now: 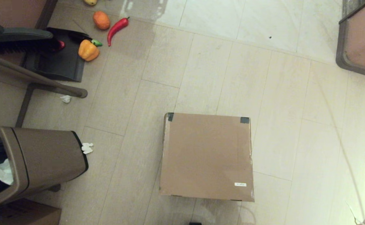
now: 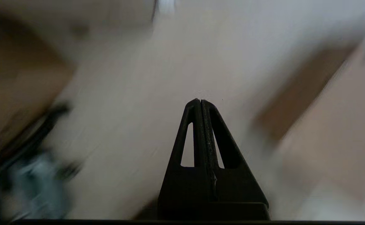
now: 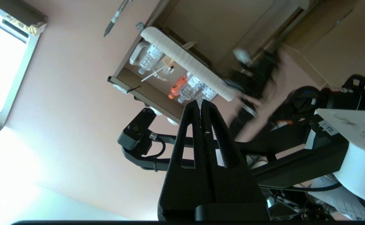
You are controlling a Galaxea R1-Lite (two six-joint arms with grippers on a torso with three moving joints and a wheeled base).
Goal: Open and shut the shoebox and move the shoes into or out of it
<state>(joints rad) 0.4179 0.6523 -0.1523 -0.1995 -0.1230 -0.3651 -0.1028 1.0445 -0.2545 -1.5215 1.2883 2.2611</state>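
The shoebox (image 1: 206, 156) is a plain brown cardboard box on the tiled floor, straight ahead and near me, with its flap lid closed flat. Dark tape marks its two far corners and a small white label sits at its near right. The shoes are hidden from every view. Neither arm shows in the head view. My left gripper (image 2: 199, 100) is shut and empty above the floor, with the shoebox (image 2: 335, 131) blurred off to one side. My right gripper (image 3: 199, 101) is shut and empty, pointing roughly level toward the wall and a shelf.
A brown bin (image 1: 29, 162) stands upright at the near left. Farther left stand a dustpan (image 1: 58, 59) and brush, with a yellow pepper (image 1: 88, 50), a red chilli (image 1: 117, 28) and an orange (image 1: 101, 20) on the floor. Furniture (image 1: 362, 40) fills the far right corner.
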